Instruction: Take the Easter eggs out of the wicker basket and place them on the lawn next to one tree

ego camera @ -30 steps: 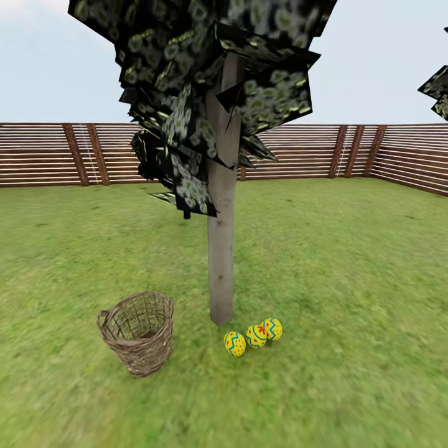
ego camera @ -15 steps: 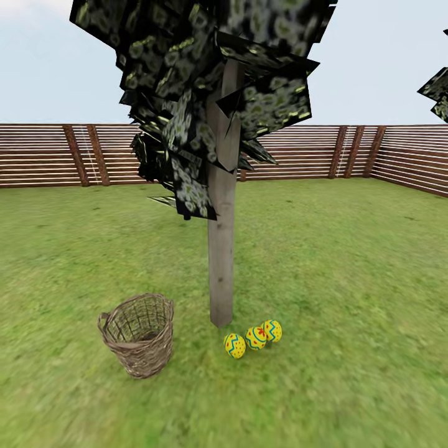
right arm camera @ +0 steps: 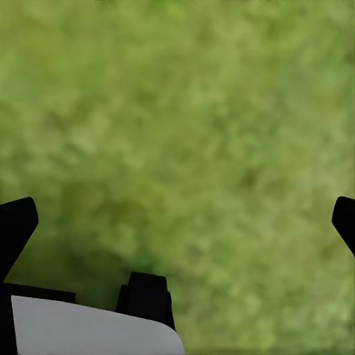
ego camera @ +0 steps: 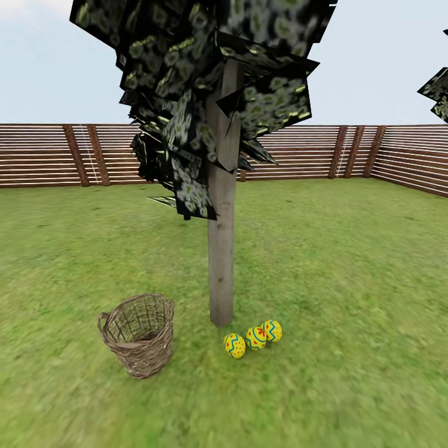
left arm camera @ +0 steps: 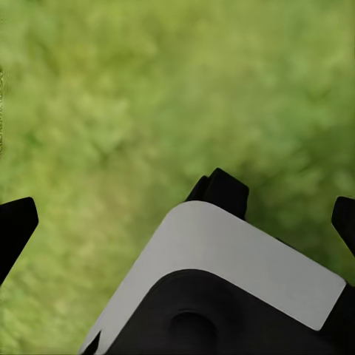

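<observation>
Three Easter eggs point(ego camera: 235, 345) point(ego camera: 256, 337) point(ego camera: 272, 330), yellow with blue zigzags and red spots, lie in a row on the lawn point(ego camera: 348, 280), just in front and to the right of the foot of the tree point(ego camera: 221, 274). The wicker basket point(ego camera: 138, 336) stands upright on the grass left of the trunk; no egg shows inside it. In the left wrist view my left gripper point(left arm camera: 177, 222) hangs open over bare grass. My right gripper point(right arm camera: 181, 220) is likewise open over grass, nothing between its fingers.
A brown slatted fence point(ego camera: 50, 154) rings the garden at the back. Foliage of another tree point(ego camera: 438, 93) pokes in at the right edge. A white and black part of the robot's body point(left arm camera: 222, 281) sits below the left gripper.
The head view has shifted very slightly; the eggs, basket and tree keep their places relative to one another.
</observation>
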Robot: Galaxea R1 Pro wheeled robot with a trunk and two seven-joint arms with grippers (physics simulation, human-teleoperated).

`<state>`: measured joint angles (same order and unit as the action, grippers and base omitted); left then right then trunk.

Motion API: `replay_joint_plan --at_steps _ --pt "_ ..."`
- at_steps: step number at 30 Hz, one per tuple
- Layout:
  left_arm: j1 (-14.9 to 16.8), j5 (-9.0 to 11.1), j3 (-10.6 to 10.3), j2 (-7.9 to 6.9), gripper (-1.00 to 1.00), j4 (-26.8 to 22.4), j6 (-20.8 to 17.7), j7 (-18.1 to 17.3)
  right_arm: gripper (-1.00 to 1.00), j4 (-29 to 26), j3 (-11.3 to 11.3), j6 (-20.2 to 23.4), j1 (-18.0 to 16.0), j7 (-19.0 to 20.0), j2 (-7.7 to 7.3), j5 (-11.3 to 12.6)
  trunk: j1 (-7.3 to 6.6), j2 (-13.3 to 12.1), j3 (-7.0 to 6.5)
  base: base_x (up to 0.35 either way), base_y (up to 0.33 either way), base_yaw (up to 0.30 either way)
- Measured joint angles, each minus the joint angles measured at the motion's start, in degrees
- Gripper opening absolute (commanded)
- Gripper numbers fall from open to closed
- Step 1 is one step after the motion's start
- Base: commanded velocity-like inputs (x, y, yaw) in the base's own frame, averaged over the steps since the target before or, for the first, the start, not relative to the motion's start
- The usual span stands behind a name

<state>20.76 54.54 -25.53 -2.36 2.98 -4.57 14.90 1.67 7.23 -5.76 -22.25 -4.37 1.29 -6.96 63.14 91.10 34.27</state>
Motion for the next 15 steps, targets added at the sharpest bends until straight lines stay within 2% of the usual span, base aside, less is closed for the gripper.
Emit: replay_joint_plan --at_steps 15 --pt "-0.06 -0.18 -0.09 -1.05 1.00 0.09 -0.01 0.04 1.00 0.01 0.01 0.00 0.00 0.00 0.00 0.03 0.00 0.00 0.00 0.000 0.000 0.000"
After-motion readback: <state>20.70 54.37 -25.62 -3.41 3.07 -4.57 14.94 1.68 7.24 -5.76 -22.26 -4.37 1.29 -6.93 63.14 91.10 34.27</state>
